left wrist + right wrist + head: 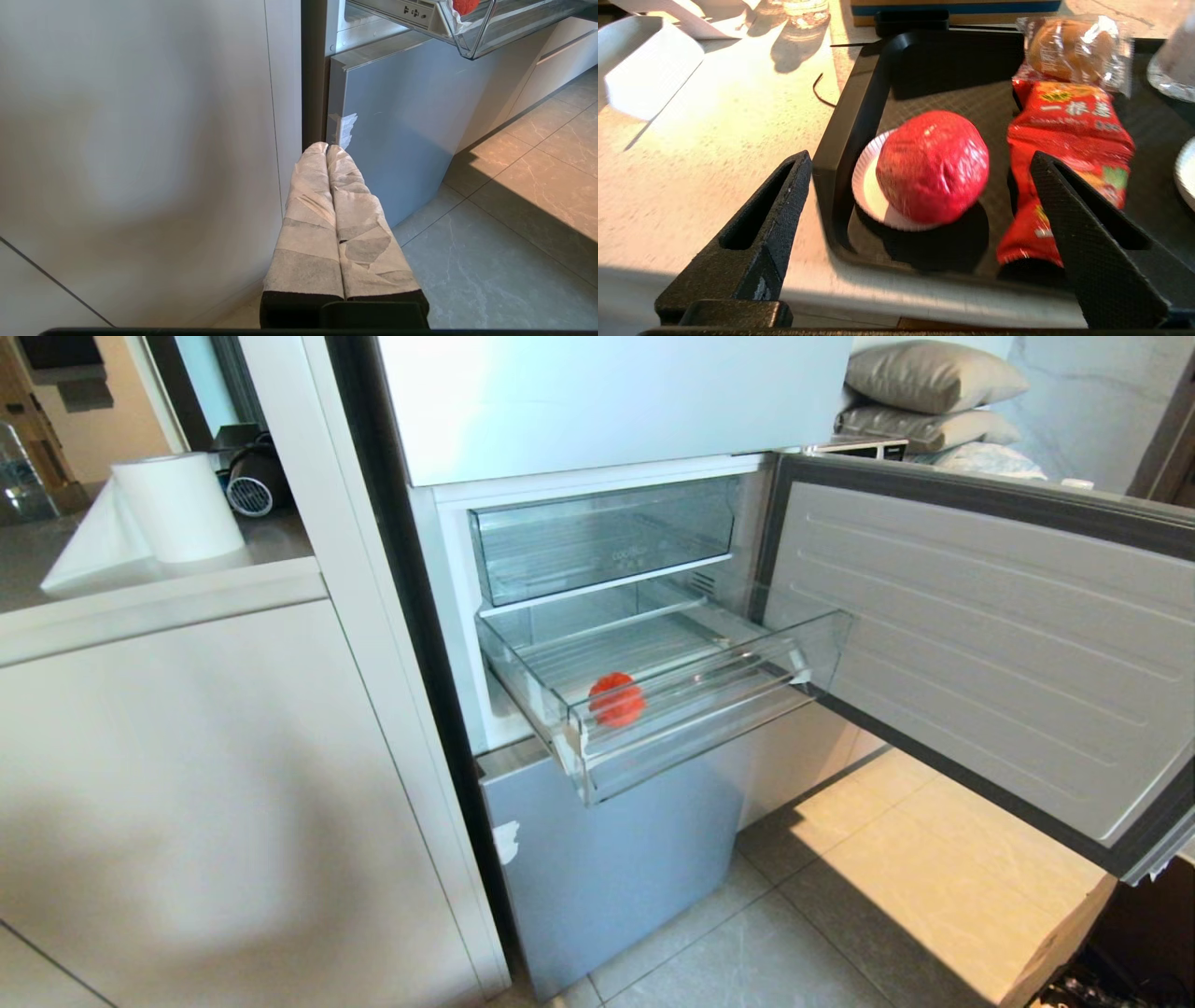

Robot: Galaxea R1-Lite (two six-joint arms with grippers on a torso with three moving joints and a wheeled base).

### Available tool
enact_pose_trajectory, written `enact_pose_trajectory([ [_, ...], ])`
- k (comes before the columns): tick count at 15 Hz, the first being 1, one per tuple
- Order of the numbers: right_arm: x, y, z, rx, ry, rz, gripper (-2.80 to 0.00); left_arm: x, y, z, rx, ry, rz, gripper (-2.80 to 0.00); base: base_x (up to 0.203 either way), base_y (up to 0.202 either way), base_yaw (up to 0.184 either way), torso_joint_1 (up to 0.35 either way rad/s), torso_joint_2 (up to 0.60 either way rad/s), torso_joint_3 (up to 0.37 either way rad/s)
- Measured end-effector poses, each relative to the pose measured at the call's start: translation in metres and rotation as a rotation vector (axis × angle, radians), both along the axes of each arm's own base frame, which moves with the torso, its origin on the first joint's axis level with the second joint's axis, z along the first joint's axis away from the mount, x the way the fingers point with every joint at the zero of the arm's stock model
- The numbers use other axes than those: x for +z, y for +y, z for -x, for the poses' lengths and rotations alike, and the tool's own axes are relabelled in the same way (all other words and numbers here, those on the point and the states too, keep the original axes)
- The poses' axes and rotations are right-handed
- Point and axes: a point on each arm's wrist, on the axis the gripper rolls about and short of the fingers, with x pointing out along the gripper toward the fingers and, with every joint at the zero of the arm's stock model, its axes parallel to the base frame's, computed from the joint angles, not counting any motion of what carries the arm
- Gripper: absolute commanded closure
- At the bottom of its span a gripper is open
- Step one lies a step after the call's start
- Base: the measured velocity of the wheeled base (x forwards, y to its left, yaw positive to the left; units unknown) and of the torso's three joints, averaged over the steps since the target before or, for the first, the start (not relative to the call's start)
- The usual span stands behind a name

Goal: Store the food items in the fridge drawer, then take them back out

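Presently the right claw (920, 233) is spread wide above a red fruit (932, 166) on a black tray (859, 116), while the left claw (327, 148) is clenched.

The fridge drawer (653, 709) stands pulled out below the upper bin (602, 537), with one fruit (616, 698) in it near the front lip, toward its left end. The fridge door (980, 644) hangs open to the right. Left of the fridge, a paper roll (177, 504) sits on a counter (140, 569). In the right wrist view, the second fruit (932, 165) rests on a small disc, perhaps a paper plate (868, 186), in a tray (859, 116), with a snack packet (1064, 140) just beside it.
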Motion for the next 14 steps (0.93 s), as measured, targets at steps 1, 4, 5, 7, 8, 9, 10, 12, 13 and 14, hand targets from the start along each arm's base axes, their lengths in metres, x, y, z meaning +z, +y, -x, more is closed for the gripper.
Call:
enact_pose_trajectory([
  [1, -0.002, -0.006, -0.005, 0.002, 0.0, 0.002, -2.8, 0.0, 0.0, 0.0, 0.0, 0.0, 0.0, 0.0, 0.0, 0.0, 0.0, 0.0, 0.0, 0.0],
  [4, -0.01, -0.018, -0.02, 0.008, 0.004, -0.004, -2.8, 0.0, 0.0, 0.0, 0.0, 0.0, 0.0, 0.0, 0.0, 0.0, 0.0, 0.0, 0.0, 0.0],
  [5, -0.014, -0.021, -0.023, 0.006, 0.01, -0.009, -2.8, 0.0, 0.0, 0.0, 0.0, 0.0, 0.0, 0.0, 0.0, 0.0, 0.0, 0.0, 0.0, 0.0],
  [7, -0.021, -0.027, -0.027, -0.01, 0.02, -0.016, -2.8, 0.0, 0.0, 0.0, 0.0, 0.0, 0.0, 0.0, 0.0, 0.0, 0.0, 0.0, 0.0, 0.0],
  [8, -0.025, -0.03, -0.029, -0.016, 0.026, -0.02, -2.8, 0.0, 0.0, 0.0, 0.0, 0.0, 0.0, 0.0, 0.0, 0.0, 0.0, 0.0, 0.0, 0.0],
  [9, -0.028, -0.032, -0.03, -0.017, 0.036, -0.022, -2.8, 0.0, 0.0, 0.0, 0.0, 0.0, 0.0, 0.0, 0.0, 0.0, 0.0, 0.0, 0.0, 0.0],
  [10, -0.031, -0.034, -0.031, -0.017, 0.046, -0.024, -2.8, 0.0, 0.0, 0.0, 0.0, 0.0, 0.0, 0.0, 0.0, 0.0, 0.0, 0.0, 0.0, 0.0],
  [12, -0.037, -0.036, -0.032, -0.017, 0.058, -0.032, -2.8, 0.0, 0.0, 0.0, 0.0, 0.0, 0.0, 0.0, 0.0, 0.0, 0.0, 0.0, 0.0, 0.0],
  [13, -0.04, -0.038, -0.033, -0.016, 0.061, -0.035, -2.8, 0.0, 0.0, 0.0, 0.0, 0.0, 0.0, 0.0, 0.0, 0.0, 0.0, 0.0, 0.0, 0.0],
  [14, -0.042, -0.039, -0.034, -0.016, 0.065, -0.04, -2.8, 0.0, 0.0, 0.0, 0.0, 0.0, 0.0, 0.0, 0.0, 0.0, 0.0, 0.0, 0.0, 0.0],
])
